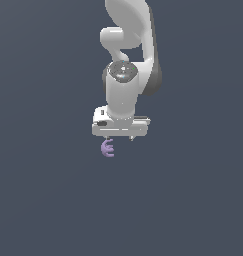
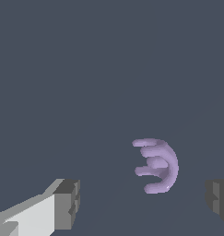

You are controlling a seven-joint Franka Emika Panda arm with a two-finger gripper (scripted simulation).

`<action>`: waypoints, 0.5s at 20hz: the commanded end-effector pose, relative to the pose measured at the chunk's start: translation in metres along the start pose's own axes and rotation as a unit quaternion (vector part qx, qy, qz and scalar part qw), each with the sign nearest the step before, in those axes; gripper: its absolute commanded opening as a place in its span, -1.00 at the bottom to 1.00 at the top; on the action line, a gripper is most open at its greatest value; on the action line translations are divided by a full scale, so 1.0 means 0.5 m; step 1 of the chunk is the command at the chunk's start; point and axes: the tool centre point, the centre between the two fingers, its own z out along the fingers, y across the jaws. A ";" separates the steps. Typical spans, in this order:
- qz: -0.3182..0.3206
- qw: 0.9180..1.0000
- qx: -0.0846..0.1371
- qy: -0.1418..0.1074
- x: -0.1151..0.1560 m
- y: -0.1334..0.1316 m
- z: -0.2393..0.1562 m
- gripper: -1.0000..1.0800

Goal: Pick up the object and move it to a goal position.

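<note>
In the exterior view the white Panda arm (image 1: 124, 60) hangs down from the top of the frame over a plain dark slate-grey surface (image 1: 43, 200), its wrist and hand pointing downward. The gripper (image 1: 120, 138) sits at the lower end of the hand, with only the short tips of its fingers showing beneath the broad white hand body. The pale purple E-shaped piece (image 1: 108, 148) lies on the grey surface just below the hand in this view, under the finger that is toward the exterior view's left rather than under the middle of the hand.

The wrist view shows the jaws spread wide apart and holding nothing. One finger (image 2: 66, 204), pale grey with a darker pad, shows at one edge of the frame and the other dark pad (image 2: 218, 199) at the opposite edge. The purple piece (image 2: 157, 166) lies in the gap between them, nearer the second pad than the first, and touches neither. Whether the fingertips are down at the level of the piece or above it cannot be told.

The piece is tiny against the gripper. It has a curved, rounded back and several short, blunt prongs that point away from that back, giving a soft "E" outline. Its colour is a light lilac, shaded darker on the underside of the curve.
</note>
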 end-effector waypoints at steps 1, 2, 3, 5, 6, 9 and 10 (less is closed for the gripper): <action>0.000 1.000 0.000 0.000 0.000 0.000 0.000 0.92; -0.001 1.000 0.000 0.000 0.000 0.000 0.000 0.92; -0.003 1.000 -0.001 -0.001 -0.001 -0.002 0.000 0.92; -0.010 1.000 -0.002 -0.004 -0.006 -0.006 0.000 0.92; -0.016 1.000 -0.004 -0.007 -0.009 -0.010 0.000 0.92; -0.028 1.000 -0.007 -0.012 -0.016 -0.018 -0.002 0.92; -0.029 0.999 -0.007 -0.012 -0.016 -0.019 -0.002 0.92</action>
